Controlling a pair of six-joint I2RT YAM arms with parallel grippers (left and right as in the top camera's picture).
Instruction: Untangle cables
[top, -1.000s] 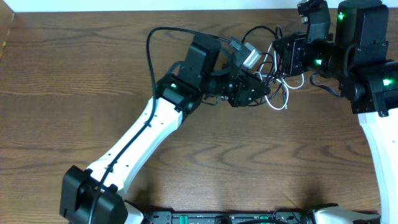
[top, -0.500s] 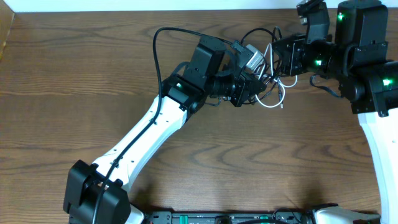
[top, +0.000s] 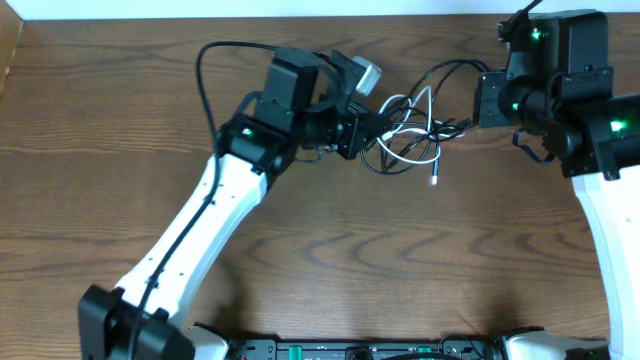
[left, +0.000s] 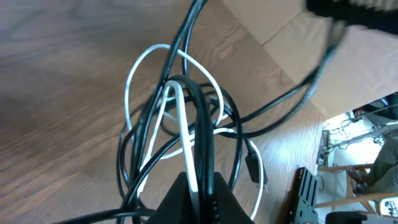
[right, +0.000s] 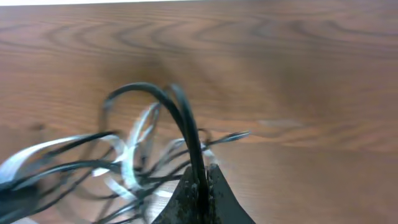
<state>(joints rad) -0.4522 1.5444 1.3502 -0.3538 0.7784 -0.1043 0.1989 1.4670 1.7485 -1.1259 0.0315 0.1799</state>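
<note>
Overhead view places the cables (top: 408, 138) in one loose knot at the far middle of the bench (top: 120, 100), strung between the two claws.

**Handling properties (estimated)**
- Weight: light. The strands are thin and hold no shape of their own.
- Stiffness: soft. The loops sag and cross freely.
- Surface: the smooth jacket is likely to slide through narrow fingers under a steady pull.
- Fragility: low. However, a sharp pull is likely to tighten the crossings and load the plug ends.

**Where to take hold**
- The white cable (left: 180, 121) runs through the middle of the black cables (left: 202, 134).
- A single strand outside the knot is the better grasp point, close to a free end.
- Candidates are the white plug end (top: 433, 183) on the near side of the knot and the black plug (left: 252, 167).

**Claw state**
- The left claw (left: 196, 194) is pressed together, pinching the white strand and at least one black strand at the knot's left edge.
- The right claw (right: 200, 190) is pressed together on black strands that arch up and away from it.

**Markings**
- No brand, label or writing is legible on the cables, claws or bench.
</note>
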